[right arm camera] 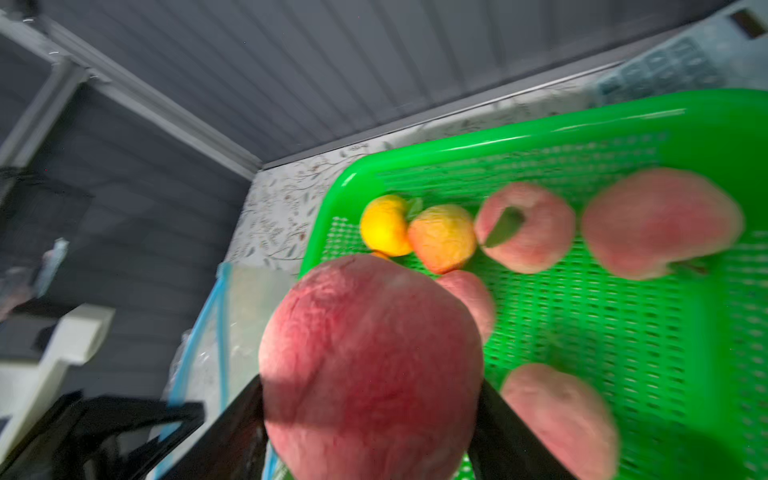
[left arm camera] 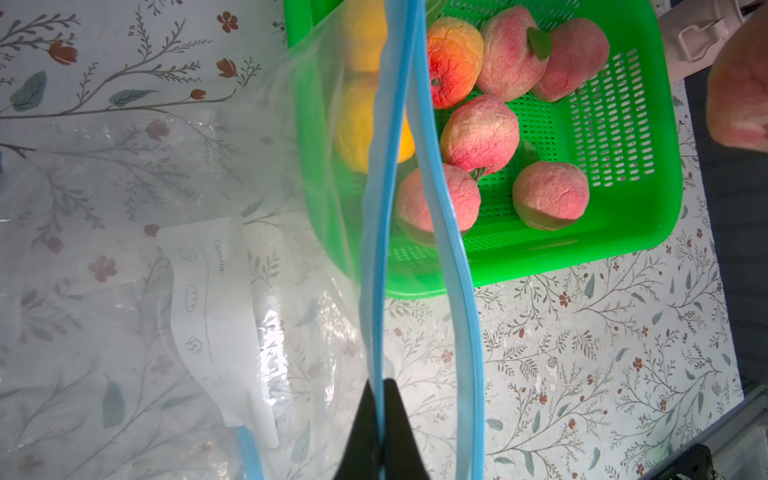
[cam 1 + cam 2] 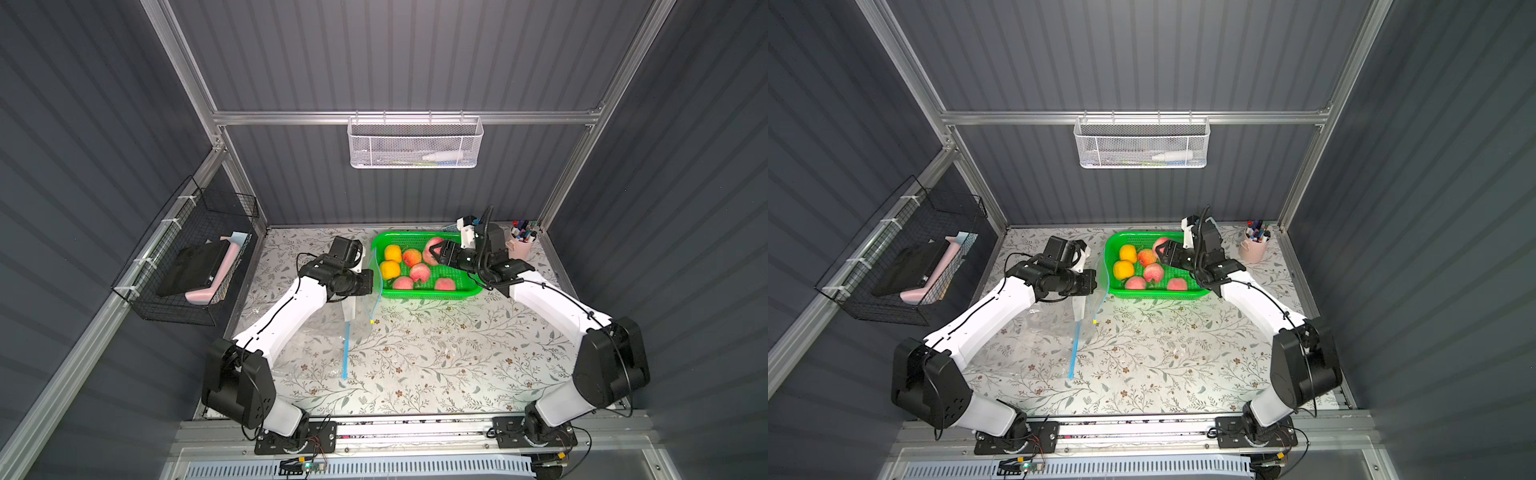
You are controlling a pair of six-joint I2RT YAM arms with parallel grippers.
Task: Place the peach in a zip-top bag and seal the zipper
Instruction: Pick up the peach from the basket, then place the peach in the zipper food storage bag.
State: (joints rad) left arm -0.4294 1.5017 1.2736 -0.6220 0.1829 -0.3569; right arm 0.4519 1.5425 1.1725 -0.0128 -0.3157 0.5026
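Right gripper (image 3: 434,254) clamps a peach (image 1: 370,365) over the green basket (image 3: 428,295); left gripper (image 2: 379,395) (pressed shut) pinches the zip-top bag (image 2: 208,291) rim beside it, holding its mouth agape for loading.

One word can be read: "Content:", in small grey letters on the white label (image 2: 208,316) of the clear zip-top bag (image 2: 104,199). Tiny print along the label's edge is too small to read. In a top view, the label lies at about 7 o'clock from the green basket (image 3: 428,296).
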